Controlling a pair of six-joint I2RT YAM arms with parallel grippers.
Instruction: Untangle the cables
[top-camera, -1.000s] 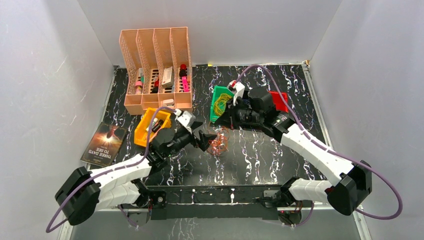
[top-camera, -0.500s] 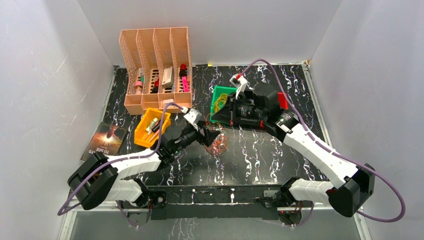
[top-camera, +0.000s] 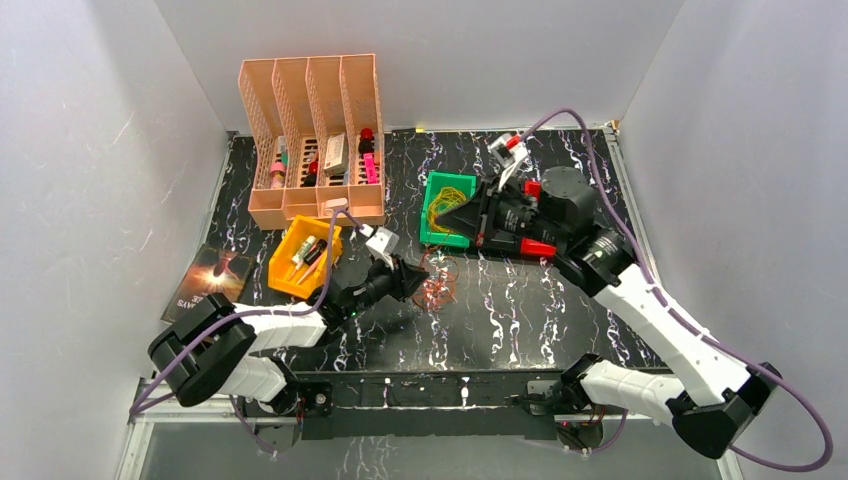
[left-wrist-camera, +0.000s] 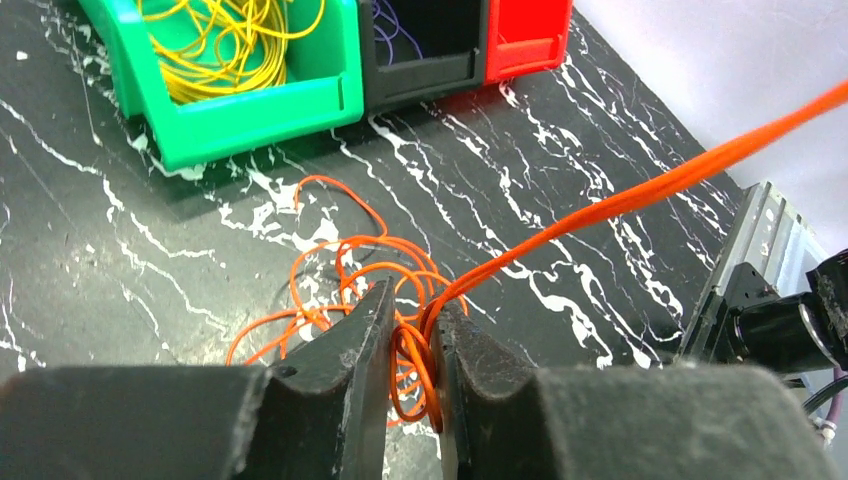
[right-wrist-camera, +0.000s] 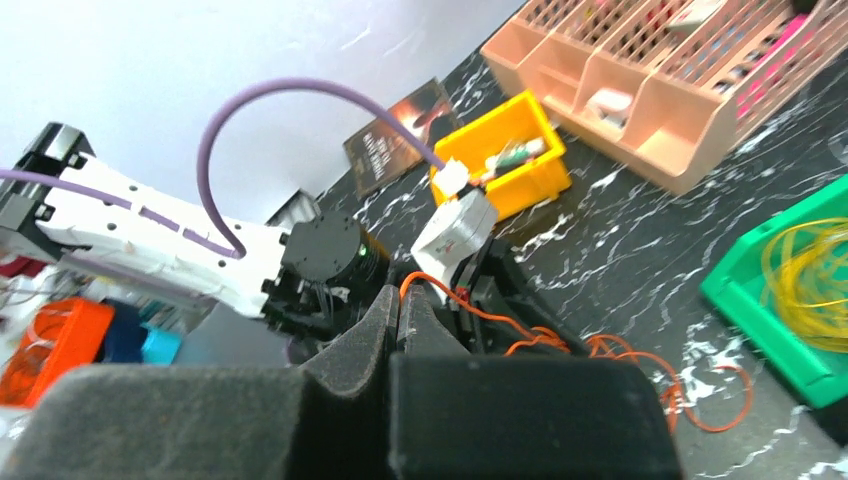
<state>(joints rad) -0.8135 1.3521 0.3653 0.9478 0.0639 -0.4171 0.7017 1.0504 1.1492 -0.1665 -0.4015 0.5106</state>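
The orange cables (top-camera: 437, 285) lie in a loose tangle on the black marbled table, in front of the green bin (top-camera: 450, 178). My left gripper (top-camera: 412, 282) is low at the tangle's left side. Its fingers are nearly together, with orange loops (left-wrist-camera: 425, 350) pinched between them. One orange strand (left-wrist-camera: 650, 195) runs taut up and to the right from there. My right gripper (right-wrist-camera: 400, 295) is shut on the end of that strand (right-wrist-camera: 480, 310), raised over the green bin. Yellow cables (left-wrist-camera: 230, 50) fill the green bin (left-wrist-camera: 250, 110). A thin purple cable (left-wrist-camera: 395, 30) shows in the black bin (left-wrist-camera: 420, 75).
A red bin (left-wrist-camera: 525, 40) adjoins the black one. A peach slotted organiser (top-camera: 310, 130) stands at the back left. In front of it is a yellow bin (top-camera: 300, 258) holding small items. A book (top-camera: 205, 285) lies at the table's left edge.
My left gripper has moved down into the orange tangle and closed from wide open onto the loops. My right arm has risen, pulling its strand.
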